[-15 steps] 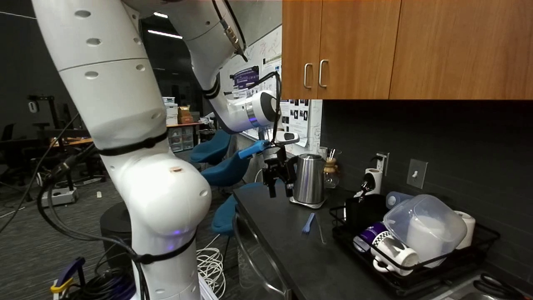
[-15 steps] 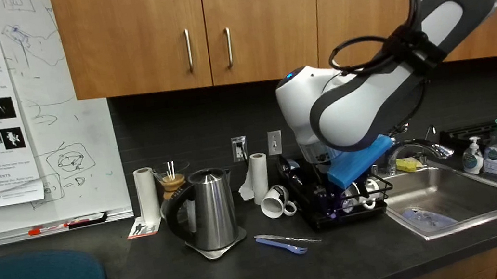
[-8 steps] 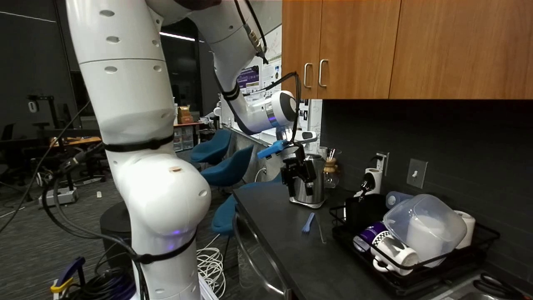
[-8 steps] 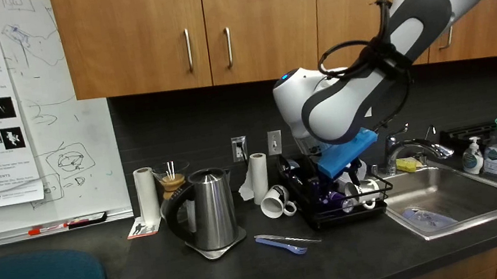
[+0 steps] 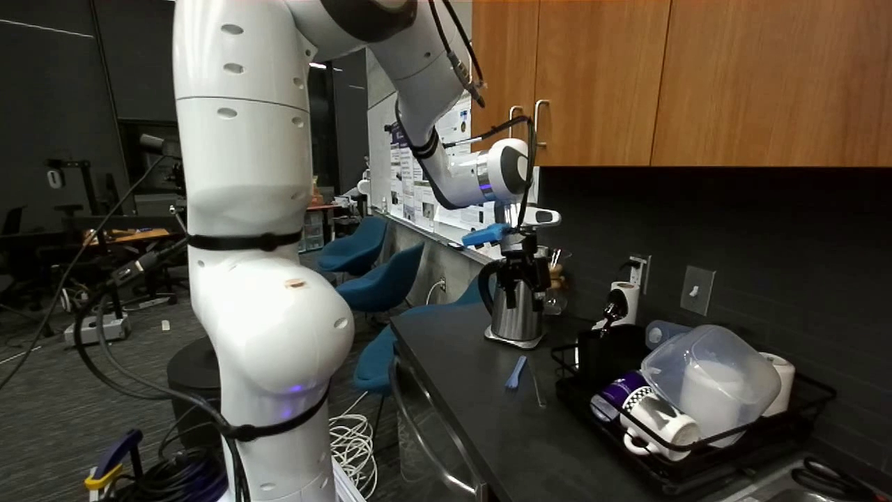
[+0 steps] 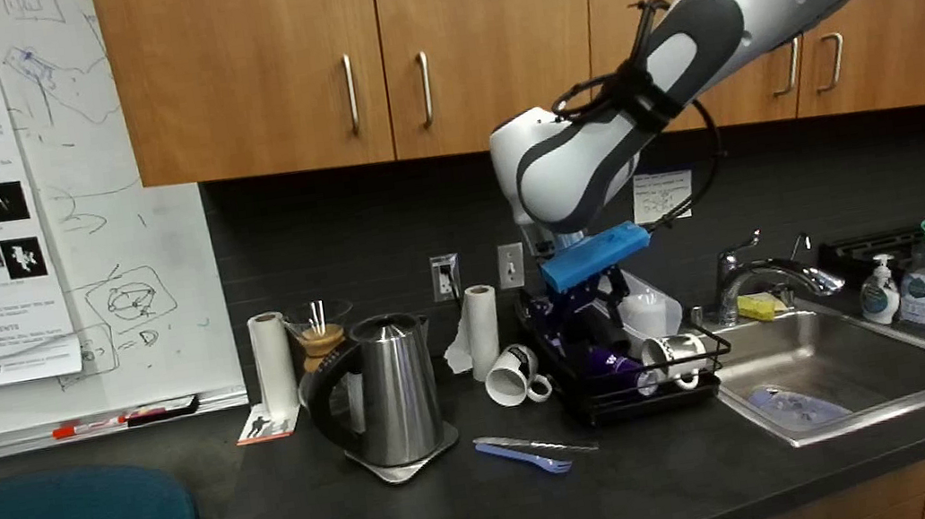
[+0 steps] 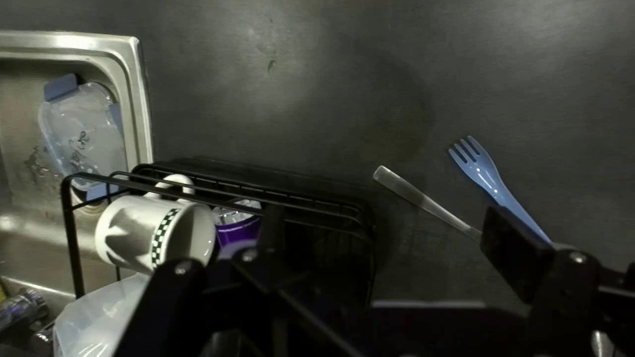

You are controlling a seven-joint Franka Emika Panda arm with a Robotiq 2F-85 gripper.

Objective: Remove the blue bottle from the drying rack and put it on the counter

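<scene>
The blue bottle (image 5: 665,333), blue-violet with a paler end, lies at the back of the black drying rack (image 5: 801,418). In the wrist view I do not see the bottle; the rack (image 7: 297,203) shows at lower left. My gripper (image 5: 525,300) is open and empty, pointing down above the dark counter (image 5: 488,418), in line with the kettle in that exterior view. In an exterior view the gripper (image 6: 582,301) covers part of the rack (image 6: 645,401) and hides the bottle. In the wrist view the open jaws (image 7: 392,240) have counter, a knife and the edge of the rack between them.
The rack also holds a purple cup (image 5: 620,394), a checkered mug (image 5: 658,422) and a translucent bowl (image 5: 711,376). A steel kettle (image 6: 397,386), fork (image 6: 526,457), knife (image 6: 534,444) and mug (image 6: 511,377) stand or lie on the counter. Cabinets (image 6: 486,39) hang above; a sink (image 6: 857,358) lies beside the rack.
My open gripper has moved across the counter toward the rack and backsplash and straightened to point down. More of the cup, mug and bowl now shows. The bottle has not moved.
</scene>
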